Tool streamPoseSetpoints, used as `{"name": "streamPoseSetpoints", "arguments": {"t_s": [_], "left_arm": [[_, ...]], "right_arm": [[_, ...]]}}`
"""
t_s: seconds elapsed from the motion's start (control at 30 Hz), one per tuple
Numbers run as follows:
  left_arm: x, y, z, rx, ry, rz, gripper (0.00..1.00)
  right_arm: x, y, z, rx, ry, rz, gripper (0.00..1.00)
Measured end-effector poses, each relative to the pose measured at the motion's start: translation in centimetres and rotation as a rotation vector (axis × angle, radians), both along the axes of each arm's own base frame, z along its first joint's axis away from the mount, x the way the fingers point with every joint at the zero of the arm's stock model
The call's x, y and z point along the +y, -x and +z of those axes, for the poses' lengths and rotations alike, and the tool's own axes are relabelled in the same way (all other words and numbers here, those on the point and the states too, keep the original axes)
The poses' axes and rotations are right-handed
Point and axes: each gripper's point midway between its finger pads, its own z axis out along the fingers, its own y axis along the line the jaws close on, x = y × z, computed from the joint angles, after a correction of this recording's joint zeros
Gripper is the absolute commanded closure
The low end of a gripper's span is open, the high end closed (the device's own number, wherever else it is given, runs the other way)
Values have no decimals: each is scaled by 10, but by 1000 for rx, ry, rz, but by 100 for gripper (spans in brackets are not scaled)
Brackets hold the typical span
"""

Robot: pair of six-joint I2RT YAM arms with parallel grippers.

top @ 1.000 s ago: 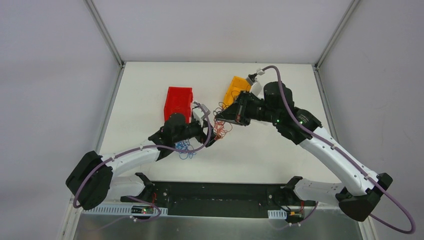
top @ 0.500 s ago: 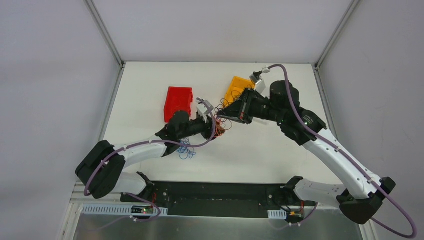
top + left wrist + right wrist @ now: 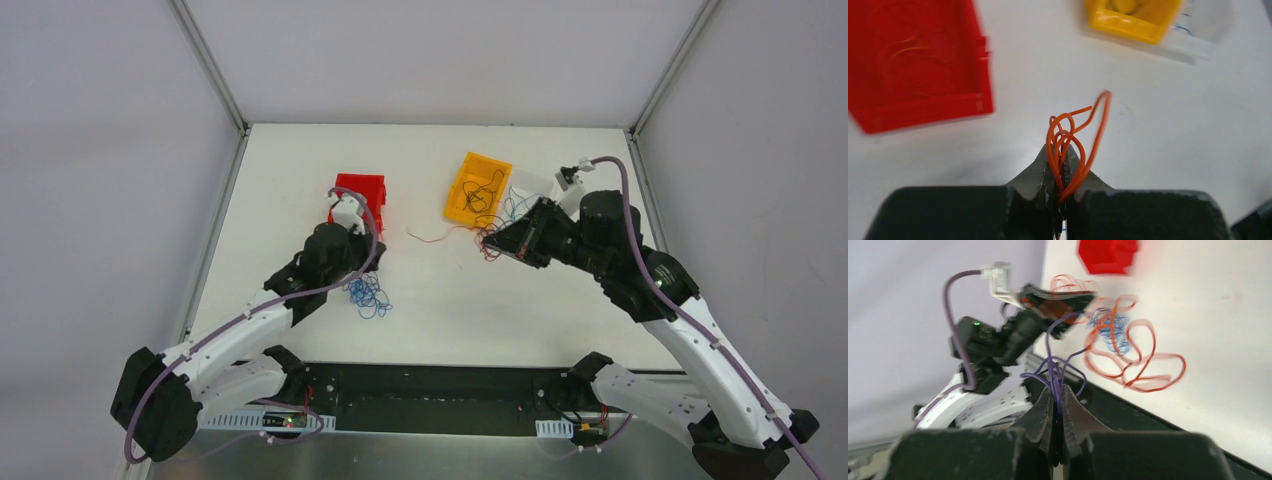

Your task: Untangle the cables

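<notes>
Where the top view takes in the whole tabletop, it shows a red bin left of the middle. A yellow bin sits toward the far edge, right of the middle, with black cables inside it. Blue cables lie in a heap on the near side of the red bin. A red cable trails across the middle between the bins. The left arm reaches to the red bin and the right arm to a spot near the yellow one. How their jaws stand cannot be told here.

The left wrist view settles one: the left gripper is pinched tight on orange-red loops, above bare tabletop beside the red bin's corner.

The right wrist view, blurred, shows the right gripper clamped on thin bluish-purple strands. Beyond them are red coils and the blue cables; whether the coils hang or lie I cannot tell.
</notes>
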Motion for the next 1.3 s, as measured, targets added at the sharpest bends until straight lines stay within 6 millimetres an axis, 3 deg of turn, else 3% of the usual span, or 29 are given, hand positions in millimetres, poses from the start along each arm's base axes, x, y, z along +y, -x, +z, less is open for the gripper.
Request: {"name": "streamPoseSetpoints", "arguments": {"t_s": [0.17, 0.3, 0.47, 0.63, 0.77, 0.97, 1.23, 1.27, 1.3], "left_arm": [[79, -2, -27, 146, -9, 336, 100], [101, 8, -37, 205, -18, 439, 100], [116, 7, -31, 254, -81, 512, 100], [125, -15, -3, 239, -57, 570, 100], [133, -31, 0, 270, -55, 608, 100], [141, -61, -20, 381, -88, 648, 100], [105, -114, -44, 492, -91, 533, 100], [101, -120, -47, 501, -92, 513, 99], [97, -125, -51, 509, -97, 497, 89]], "right_arm": [[-49, -2, -30, -14, 170, -177, 100], [-71, -1, -53, -3, 262, -242, 100], [-73, 0, -87, 50, 327, -229, 100], [-60, 4, -119, 116, 341, -162, 100], [-49, 5, -133, 147, 330, -115, 100], [-35, 3, -132, 147, 291, -66, 100], [-29, 3, -127, 132, 263, -44, 100], [-29, 3, -128, 132, 261, -43, 100], [-29, 3, -128, 134, 261, -40, 100]]}}
